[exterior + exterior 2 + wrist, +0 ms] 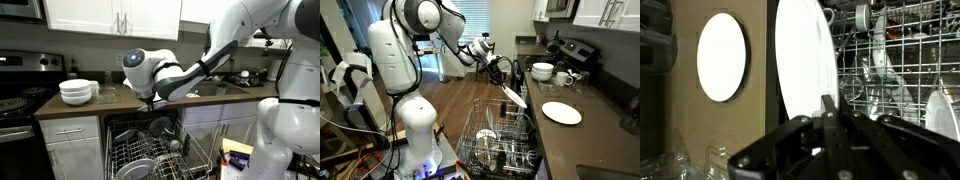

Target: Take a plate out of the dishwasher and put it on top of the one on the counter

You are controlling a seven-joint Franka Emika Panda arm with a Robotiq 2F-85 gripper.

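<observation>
I have the gripper [830, 108] clenched on the rim of the held plate [805, 55], which stands on edge in the wrist view. In an exterior view the held plate [515, 97] hangs tilted above the dishwasher rack [500, 140], free of its wires. The counter plate [561, 113] lies flat near the front edge of the counter [582, 142], with bare surface around it and bowls [542, 71] well behind. The wrist view and one exterior view show the grip. In the other exterior view the gripper [150, 97] hovers over the rack, and I cannot pick out the held plate there.
</observation>
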